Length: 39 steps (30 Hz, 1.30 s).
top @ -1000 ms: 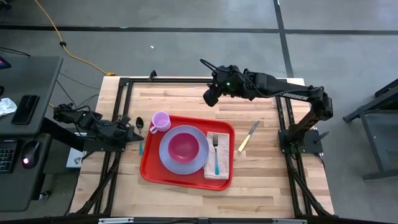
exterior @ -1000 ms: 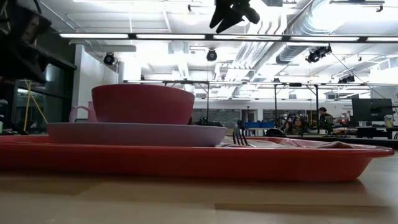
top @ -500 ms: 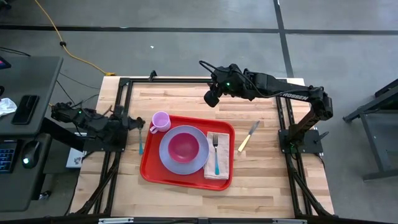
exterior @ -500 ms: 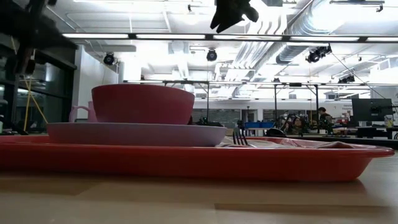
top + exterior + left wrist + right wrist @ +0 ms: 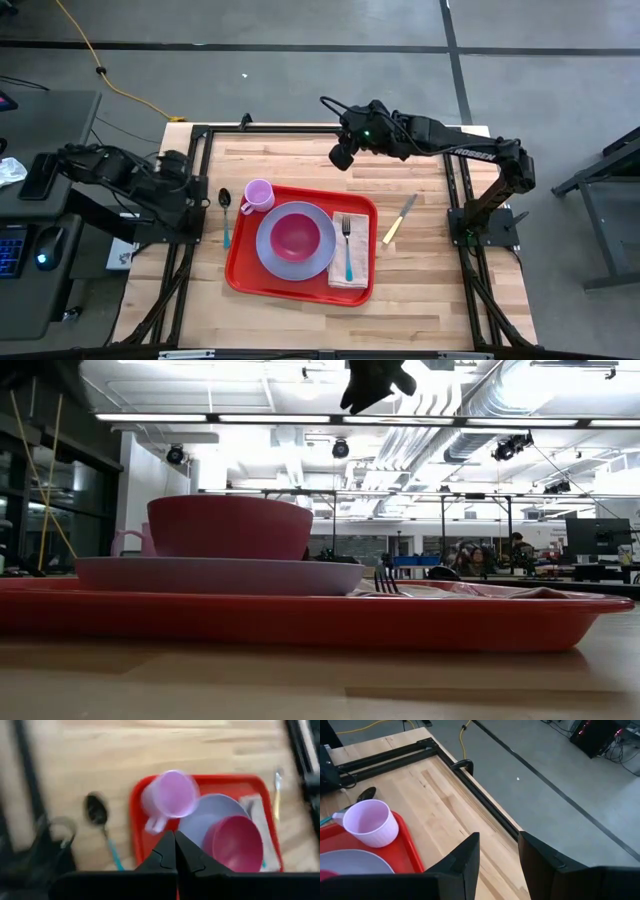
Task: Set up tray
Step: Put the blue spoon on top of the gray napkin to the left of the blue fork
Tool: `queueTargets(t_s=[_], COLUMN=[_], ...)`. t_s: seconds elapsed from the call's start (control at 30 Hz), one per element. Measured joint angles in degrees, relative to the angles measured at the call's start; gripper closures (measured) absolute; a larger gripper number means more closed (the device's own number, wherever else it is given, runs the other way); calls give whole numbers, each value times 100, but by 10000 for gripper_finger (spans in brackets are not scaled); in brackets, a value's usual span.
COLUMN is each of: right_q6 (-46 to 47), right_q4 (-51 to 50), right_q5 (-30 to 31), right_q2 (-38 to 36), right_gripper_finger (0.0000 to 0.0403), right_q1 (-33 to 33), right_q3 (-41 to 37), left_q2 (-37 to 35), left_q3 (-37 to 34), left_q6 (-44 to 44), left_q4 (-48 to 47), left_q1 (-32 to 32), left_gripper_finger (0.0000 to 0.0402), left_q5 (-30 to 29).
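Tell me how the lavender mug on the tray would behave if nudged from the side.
The lavender mug looks like thin plastic, so probably light and quick to slide on the smooth red tray. It stands upright with a wide mouth, so tipping seems unlikely; its handle might snag the rim.

Grey concrete floor, yellow cable

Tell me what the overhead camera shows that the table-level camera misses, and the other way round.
Only the high view shows the spoon lying on the table beside the tray, the knife on the wood at the tray's other side, and the left gripper, shut, at the table's edge. Only the low view shows the room and ceiling lights behind. Both show the tray, plate, bowl, fork and raised right gripper.
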Motion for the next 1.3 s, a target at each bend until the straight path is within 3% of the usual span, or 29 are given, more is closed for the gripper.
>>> queueTargets(t_s=[0.07,0.43,0.63,0.87,1.1,1.3], right_q6=[0,-4,-4,-252,-302,-444], right_q4=[-2,-17,-31,-72,-72,-73], right_q5=[-6,-280,-304,-474,-496,-507], right_q2=[2,4,4,3,4,3], right_gripper_finger=[289,289,289,289,289,289], right_q1=[-6,-4,-4,-4,-4,-4], right_q3=[0,0,0,-2,0,-1], left_q2=[84,813,1236,1241,1386,2076], left_q3=[135,-68,-430,-982,-1364,-1524], left_q6=[622,1114,1396,2057,3854,5242], left_q4=[118,-67,-94,139,1689,1853], left_q1=[31,1194,2596,4241,5805,7184], left_gripper_finger=[380,380,380,380,380,380], left_q5=[53,91,685,1205,2064,2344])
